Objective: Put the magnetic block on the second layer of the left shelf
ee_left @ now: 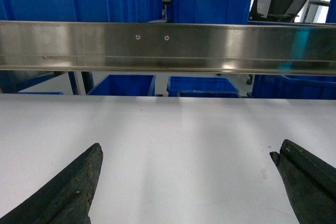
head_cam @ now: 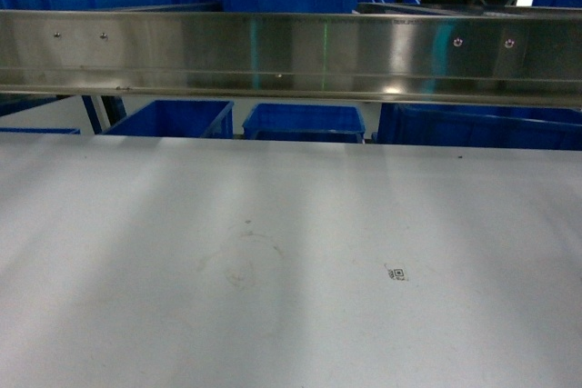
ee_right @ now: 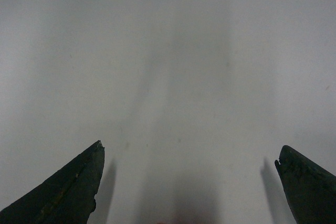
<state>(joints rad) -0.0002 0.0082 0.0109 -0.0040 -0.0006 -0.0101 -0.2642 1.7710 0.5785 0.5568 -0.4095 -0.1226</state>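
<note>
Tools (ee_left: 186, 182) (ee_right: 189, 179) both spread wide, visible only in wrist views, over white table (head_cam: 291, 261).

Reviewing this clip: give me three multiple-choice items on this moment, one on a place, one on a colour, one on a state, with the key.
1. Where is the small printed code marker?
A. On the white table, right of centre
B. On the steel rail
C. Inside a crate

2. What colour are the crates behind the steel rail?
A. Green
B. Blue
C. Red

3. How does the left pincer stand?
A. Shut on a red cube
B. Shut, empty
C. Open, empty

Key: 1 A, the head view shows it on the white table; 2 B, every crate in view is blue; 3 C, its fingers sit wide apart with only bare table between them.
</note>
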